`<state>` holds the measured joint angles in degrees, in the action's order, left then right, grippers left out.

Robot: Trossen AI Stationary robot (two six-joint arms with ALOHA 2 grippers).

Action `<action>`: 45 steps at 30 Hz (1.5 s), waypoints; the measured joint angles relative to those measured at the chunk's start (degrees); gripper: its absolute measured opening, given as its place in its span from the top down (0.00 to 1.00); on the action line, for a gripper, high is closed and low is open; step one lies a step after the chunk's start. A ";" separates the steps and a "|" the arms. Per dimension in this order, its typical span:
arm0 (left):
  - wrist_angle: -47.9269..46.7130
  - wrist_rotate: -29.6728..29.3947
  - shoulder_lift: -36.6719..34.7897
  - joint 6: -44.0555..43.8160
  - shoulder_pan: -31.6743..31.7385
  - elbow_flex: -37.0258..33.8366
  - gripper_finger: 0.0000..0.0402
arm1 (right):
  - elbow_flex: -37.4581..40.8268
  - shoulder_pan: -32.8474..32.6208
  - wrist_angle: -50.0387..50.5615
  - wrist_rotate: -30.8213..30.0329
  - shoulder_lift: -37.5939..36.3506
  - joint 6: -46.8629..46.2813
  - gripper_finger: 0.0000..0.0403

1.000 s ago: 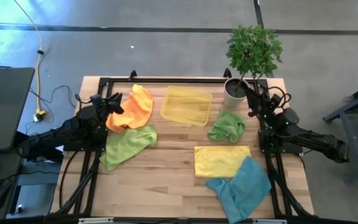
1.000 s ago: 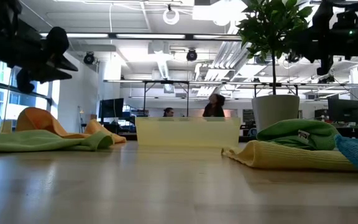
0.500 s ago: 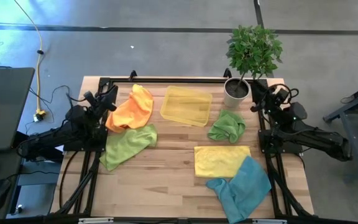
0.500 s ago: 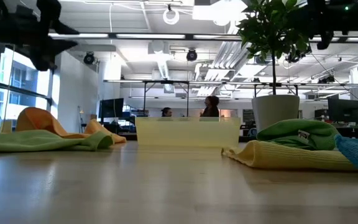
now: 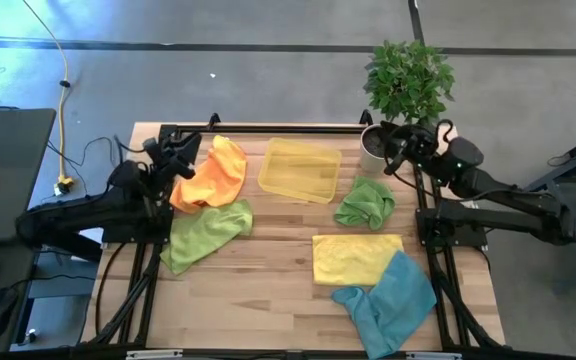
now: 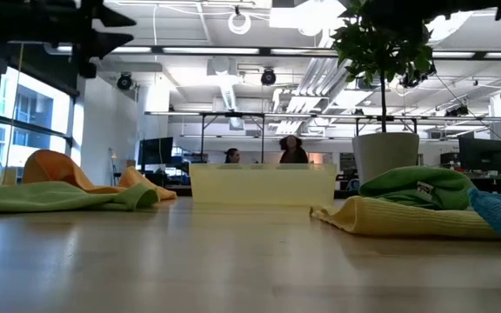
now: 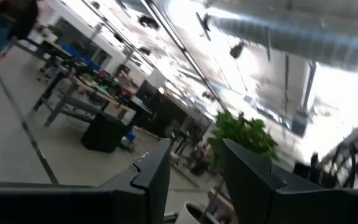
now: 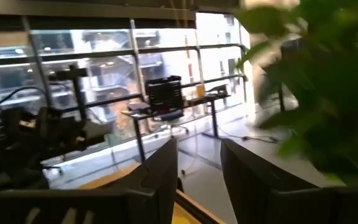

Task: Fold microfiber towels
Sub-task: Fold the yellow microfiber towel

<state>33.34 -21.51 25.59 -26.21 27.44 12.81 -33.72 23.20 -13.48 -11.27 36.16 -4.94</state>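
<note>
Five towels lie on the wooden table. The orange towel (image 5: 213,172) is bunched at the far left and overlaps a light green towel (image 5: 203,232). A second light green towel (image 5: 365,203) is crumpled at the right. The yellow towel (image 5: 356,257) lies folded flat, and the teal towel (image 5: 388,300) overlaps its near right corner. My left gripper (image 5: 176,157) is open and raised beside the orange towel's left edge. My right gripper (image 5: 393,148) is open and raised by the plant pot, above and beyond the right green towel. Both point level into the room in their wrist views (image 7: 194,180) (image 8: 197,180).
A shallow yellow tray (image 5: 301,168) stands at the far middle. A potted plant (image 5: 405,85) in a white pot (image 5: 374,150) stands at the far right corner, close to my right gripper. Bare wood (image 5: 268,280) lies at the near middle. People stand in the room behind (image 6: 290,149).
Both grippers have gone up; in the low view they have risen toward or past the picture's top edge. My right gripper has swung toward the table's left, ending by the plant pot. The towels have stayed where they were.
</note>
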 joint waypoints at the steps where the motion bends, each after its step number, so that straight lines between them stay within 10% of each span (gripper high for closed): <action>1: -0.03 0.84 1.84 1.06 0.00 1.52 0.67 | -1.03 0.02 -0.07 0.76 0.97 -0.14 0.72; 13: -0.27 15.33 22.93 2.92 -0.75 15.99 0.67 | -4.08 -3.48 4.11 5.39 12.89 -10.06 0.72; 33: -0.52 32.36 46.93 -0.16 -6.87 28.14 0.67 | -4.13 -24.98 1.29 -9.93 23.48 -13.26 0.76; 45: -1.17 33.05 54.08 -0.36 -16.50 31.55 0.67 | -8.18 -33.54 11.45 -8.28 25.88 -18.05 0.79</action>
<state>32.17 11.54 79.67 -26.57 10.94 44.36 -41.89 -10.34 -2.03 -19.55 62.04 -22.99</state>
